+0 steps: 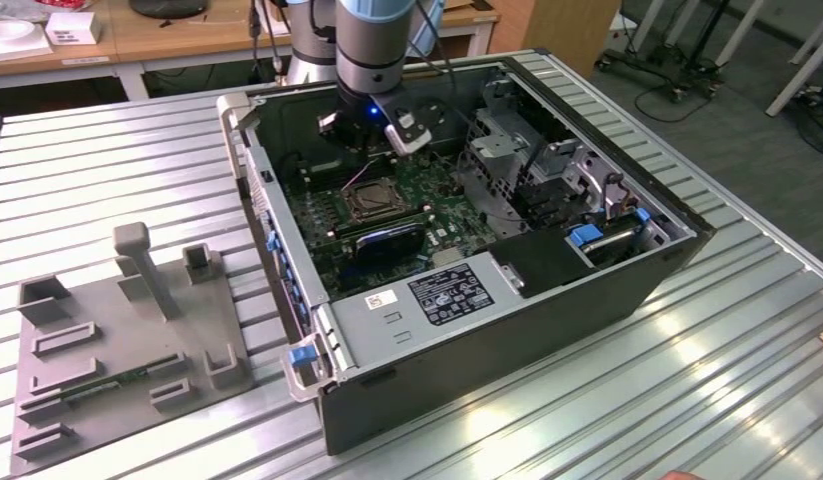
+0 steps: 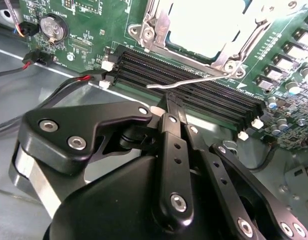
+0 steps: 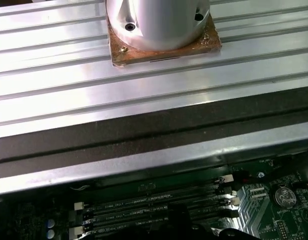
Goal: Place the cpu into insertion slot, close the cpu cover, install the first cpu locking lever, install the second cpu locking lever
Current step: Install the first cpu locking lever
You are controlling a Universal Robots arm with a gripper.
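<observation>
My gripper point(image 2: 172, 100) has its two fingers pressed flat together, and I can see nothing pinched between them. The tips sit right at the thin silver lever point(image 2: 199, 80). The lever sticks out from the side of the slot point(image 1: 371, 200) and hangs over the long black memory slots point(image 2: 138, 67) just beside the slot. I cannot tell if I touch the lever or am just short of it. I think the step in hand is the first lever. To do it well, I should press on the lever near its bent end and go slow, so the tips do not slip off the thin wire. I should push it down and in toward the slot until it hooks under its catch. I should not scrape the memory slots or the green board point(image 2: 83, 30). The cpu point(image 2: 204, 25) lies flat in the slot and has a pale, shiny grey top. The cover point(image 2: 161, 27) is down on it. It is a silver frame round the cpu's edges, and the cpu shows through its window.
</observation>
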